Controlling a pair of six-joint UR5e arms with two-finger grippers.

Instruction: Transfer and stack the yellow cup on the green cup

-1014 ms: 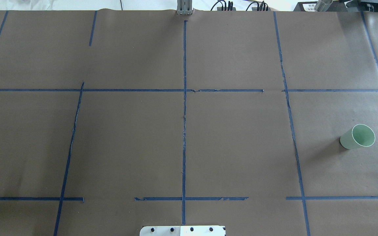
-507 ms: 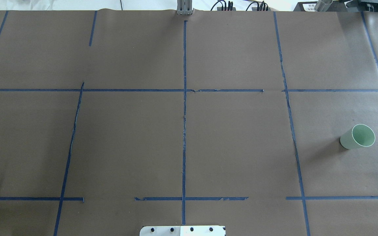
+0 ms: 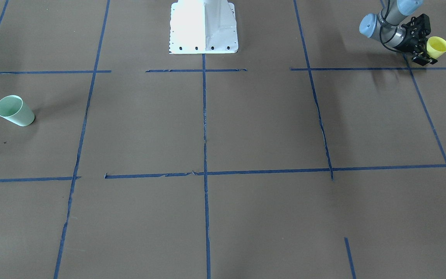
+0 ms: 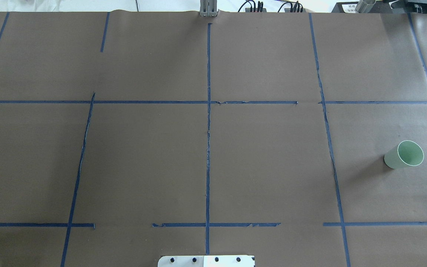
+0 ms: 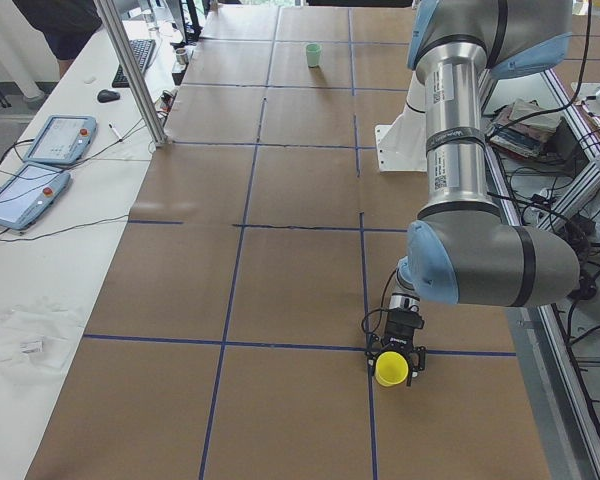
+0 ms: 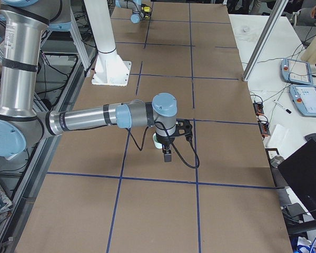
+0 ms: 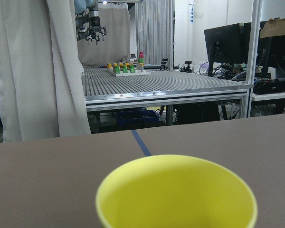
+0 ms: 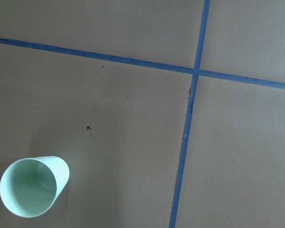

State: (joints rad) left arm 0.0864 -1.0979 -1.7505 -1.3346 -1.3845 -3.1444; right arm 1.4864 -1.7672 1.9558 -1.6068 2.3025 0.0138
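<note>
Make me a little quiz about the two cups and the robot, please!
1. True or false: the small bright yellow tapered plastic cup already sits inside the small pale mint-green tapered plastic cup.
2. What holds the yellow cup? A: the left gripper. B: a person's hand. C: nothing, it stands on the table.
3. Fill in: the green cup stands on the brown paper-covered table with its open mouth facing ____.

Key: 1 false; 2 C; 3 up.
</note>
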